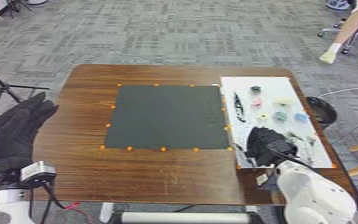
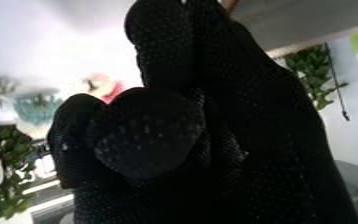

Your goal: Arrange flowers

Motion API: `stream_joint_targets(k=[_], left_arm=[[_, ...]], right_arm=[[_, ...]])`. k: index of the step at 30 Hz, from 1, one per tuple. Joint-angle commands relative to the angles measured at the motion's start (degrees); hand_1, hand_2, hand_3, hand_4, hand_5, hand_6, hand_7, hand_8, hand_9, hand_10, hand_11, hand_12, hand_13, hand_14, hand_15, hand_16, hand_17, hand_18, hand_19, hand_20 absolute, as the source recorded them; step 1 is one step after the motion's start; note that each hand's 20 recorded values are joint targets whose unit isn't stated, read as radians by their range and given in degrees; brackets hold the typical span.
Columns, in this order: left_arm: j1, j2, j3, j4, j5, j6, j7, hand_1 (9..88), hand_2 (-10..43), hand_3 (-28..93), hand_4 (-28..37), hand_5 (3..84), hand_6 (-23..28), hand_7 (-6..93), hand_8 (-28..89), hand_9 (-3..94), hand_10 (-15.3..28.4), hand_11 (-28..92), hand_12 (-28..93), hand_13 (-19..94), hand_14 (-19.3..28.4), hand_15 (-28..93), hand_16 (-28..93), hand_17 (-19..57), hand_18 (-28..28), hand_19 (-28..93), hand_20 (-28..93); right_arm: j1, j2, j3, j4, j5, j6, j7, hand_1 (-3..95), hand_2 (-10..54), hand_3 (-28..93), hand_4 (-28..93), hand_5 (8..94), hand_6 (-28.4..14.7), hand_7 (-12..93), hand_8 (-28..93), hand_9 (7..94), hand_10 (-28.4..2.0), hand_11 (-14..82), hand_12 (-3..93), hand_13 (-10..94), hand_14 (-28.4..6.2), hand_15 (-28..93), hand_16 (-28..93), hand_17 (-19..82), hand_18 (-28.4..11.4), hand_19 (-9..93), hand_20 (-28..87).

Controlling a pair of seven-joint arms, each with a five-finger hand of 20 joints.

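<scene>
White sheet (image 1: pixel 231 81) on the right of the bench (image 1: pixel 158 182) carries the flowers, laid apart, we think, so that each can be picked without dragging its neighbour. A pink flower (image 1: pixel 256 101) lies near a small dark round thing (image 1: pixel 255 89), with a cream flower (image 1: pixel 283 101) to its right. Nearer to us are a yellow flower (image 1: pixel 263 116), a teal flower (image 1: pixel 280 116) and a blue flower (image 1: pixel 301 117), in a loose row. A long dark thing (image 1: pixel 238 107) lies along the sheet's left side; it could be a stem or a tool, the view is too poor to settle it.

Our right hand (image 1: pixel 268 145) is over the sheet's near end, close to the greenery (image 1: pixel 300 138), presumably placed to take a stem there. It is nearly closed, but we cannot tell whether it is gripping anything. Our left hand (image 1: pixel 17 125) is open, fingers straight, at the left edge, probably kept aside to leave room.

Orange markers (image 1: pixel 163 149) edge the dark square mat (image 1: pixel 165 117), likely fixing the workspace. We judge the arranging is at an early stage.
</scene>
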Motion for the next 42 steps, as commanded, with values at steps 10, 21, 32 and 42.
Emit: stream_joint_targets(k=[10, 21, 32, 42], left_arm=[[-0.80, 3.71, 0.11, 0.59, -0.35, -0.64, -1.02, 31.7, -2.4, 67, -18.7, 49.7, 4.6, 11.7, -6, 47.9, 14.9, 21, 12, 37, 19.3, 24, 0, 6.9, 13.0, 13, 21], [-0.64, 3.12, 0.12, 0.59, 0.01, -0.80, -1.28, 31.5, -2.6, 67, -18.4, 49.7, 4.5, 11.8, -7, 47.8, 14.9, 20, 12, 37, 19.4, 24, 0, 6.9, 13.1, 13, 21], [-0.40, 2.87, 0.38, 0.32, 0.56, -1.18, -1.96, 31.3, -3.6, 67, -18.1, 49.6, 4.6, 11.6, -6, 47.7, 15.0, 20, 12, 37, 19.4, 24, 0, 6.9, 13.1, 13, 21], [-0.26, 2.67, 0.13, 0.07, 0.79, -1.20, -2.01, 31.7, -4.0, 67, -18.0, 49.7, 4.6, 11.5, -6, 47.6, 15.1, 20, 12, 37, 19.4, 24, 0, 6.8, 13.2, 13, 21]], right_arm=[[4.01, 1.36, 2.24, -2.73, 5.20, -1.37, -0.05, 61.8, -9.5, 53, -1, 80.9, -3.6, 17, 27, 93.7, -9.4, 23.7, 35.3, 94, 0.4, 58, 25, 64, -12.5, 90, 42], [-3.79, -0.39, 3.93, -3.65, 2.10, -4.49, 0.49, 36.5, -9.5, 59, -3, 76.2, -4.2, 24, 0, 88.8, -12.0, 29.3, 26.0, 94, -2.2, 51, 33, 62, -14.0, 92, 45], [-3.97, -0.94, 3.64, -2.46, 1.08, -8.23, 1.48, 32.3, -9.5, 57, -3, 76.4, -5.7, 20, -2, 88.7, -13.2, 26.0, 25.1, 94, -3.1, 49, 33, 61, -14.3, 92, 45], [-4.90, -1.08, 2.34, -2.72, -1.81, -9.51, 2.04, 36.2, -9.5, 57, -3, 75.6, -5.2, 23, -1, 89.2, -12.9, 26.5, 25.4, 94, -3.0, 50, 33, 61, -14.2, 93, 44]])
